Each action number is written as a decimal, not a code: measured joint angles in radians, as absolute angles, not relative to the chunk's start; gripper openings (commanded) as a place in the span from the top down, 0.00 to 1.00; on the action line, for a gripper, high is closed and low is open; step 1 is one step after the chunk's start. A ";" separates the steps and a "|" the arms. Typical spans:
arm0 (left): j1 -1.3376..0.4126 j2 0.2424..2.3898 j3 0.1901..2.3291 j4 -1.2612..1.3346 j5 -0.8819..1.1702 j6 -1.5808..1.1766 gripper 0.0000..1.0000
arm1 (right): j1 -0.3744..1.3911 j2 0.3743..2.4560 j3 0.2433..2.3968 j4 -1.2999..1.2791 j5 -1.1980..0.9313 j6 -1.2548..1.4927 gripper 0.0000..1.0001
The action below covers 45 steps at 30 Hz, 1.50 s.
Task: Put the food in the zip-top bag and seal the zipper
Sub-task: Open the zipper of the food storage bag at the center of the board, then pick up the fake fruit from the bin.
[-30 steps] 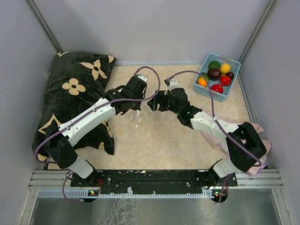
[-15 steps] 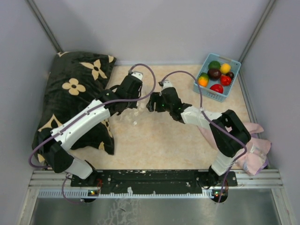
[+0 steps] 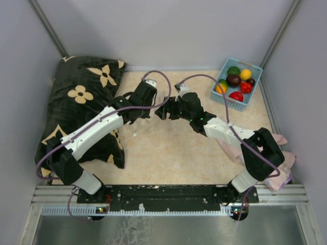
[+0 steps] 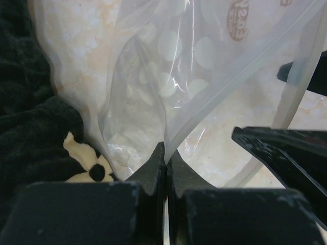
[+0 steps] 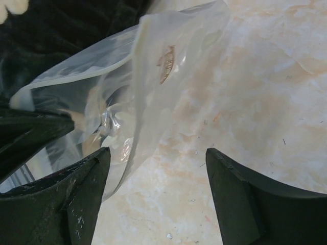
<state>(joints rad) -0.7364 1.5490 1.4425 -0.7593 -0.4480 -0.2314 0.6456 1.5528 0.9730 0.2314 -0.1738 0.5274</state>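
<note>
Surroundings: the black floral pillow (image 3: 82,102) lies along the left edge of the tabletop (image 3: 168,153), reaching into the far left corner. The light blue basket (image 3: 254,88) sits in the far right corner and holds the food (image 3: 234,80): green, yellow, maroon, orange and two red pieces, all inside it. The pink cloth (image 3: 278,163) is bunched at the near right corner, partly under the right arm.

The zip-top bag (image 4: 168,76) is left of the tabletop's middle, toward the far edge. It is just beside the pillow's inner edge and well apart from the basket. In the top view both wrists crowd over it. Only a faint clear shimmer shows there, and the outline is not readable.

The left end effector (image 4: 164,155) is clenched, fingertips pressed together on a fold of the dotted film, which fans out from the pinch. The left wrist view shows a thicker whitish band running diagonally across the bag. It is probably the zipper (image 4: 240,74), though glare keeps this uncertain. A dark finger of the other arm enters at the right of that view, near the bag's edge. Contact cannot be told.

The right end effector (image 5: 157,153) is released, fingers spread wide with nothing clamped. In the right wrist view the bag hangs toward the pillow side, its lower edge beside one finger. The tabletop shows straight through the film. The white dots read clearly only in the left wrist view; a brown printed mark shows in both wrist views.
</note>
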 measured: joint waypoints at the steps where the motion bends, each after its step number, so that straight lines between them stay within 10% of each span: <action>1: -0.733 1.551 1.443 -0.760 -0.448 -0.232 1.00 | 0.646 1.538 0.966 0.233 -0.180 0.527 0.23; 24: -0.676 1.552 1.443 -0.760 -0.400 -0.242 1.00 | 0.355 1.354 1.037 -0.150 0.049 0.314 0.21; 45: -0.600 1.502 1.438 -0.732 -0.319 -0.228 1.00 | -0.044 1.931 1.546 -0.249 0.162 0.230 0.19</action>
